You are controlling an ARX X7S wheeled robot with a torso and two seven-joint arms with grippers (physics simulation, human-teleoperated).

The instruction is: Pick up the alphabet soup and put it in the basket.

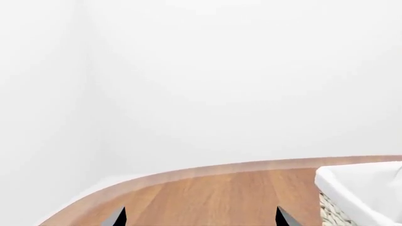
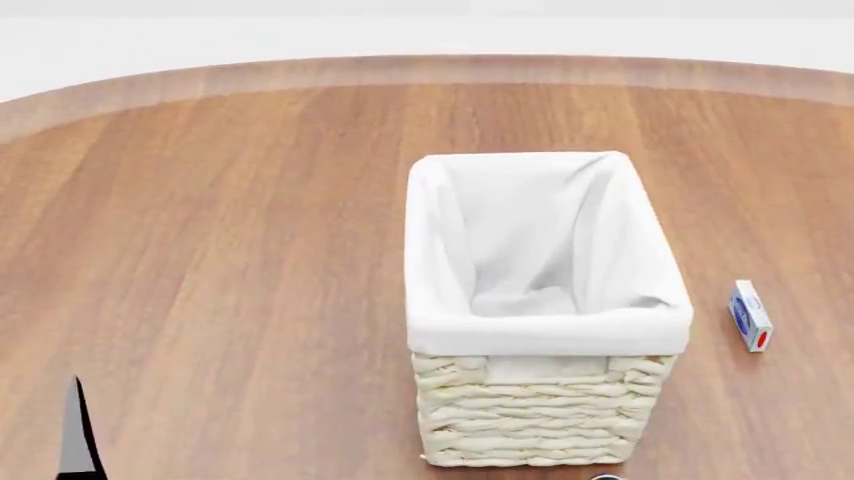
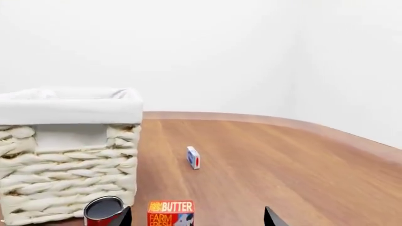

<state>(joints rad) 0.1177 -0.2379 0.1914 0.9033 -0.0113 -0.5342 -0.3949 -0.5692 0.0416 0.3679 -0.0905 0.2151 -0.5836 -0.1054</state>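
Nearest you, on the right, your right gripper (image 3: 196, 219) has its fingers spread and holds nothing. Just ahead of it sit the butter box (image 3: 171, 213) and a dark-topped red can (image 3: 103, 209); leave both. The left gripper (image 1: 201, 219) is likewise spread and empty. No view shows the alphabet soup, so find it before reaching, probably by tipping the head nearer. Then grip the can low and level. Farther on stands the basket (image 2: 547, 325), and a small blue-and-white box (image 2: 750, 315) lies to its right.
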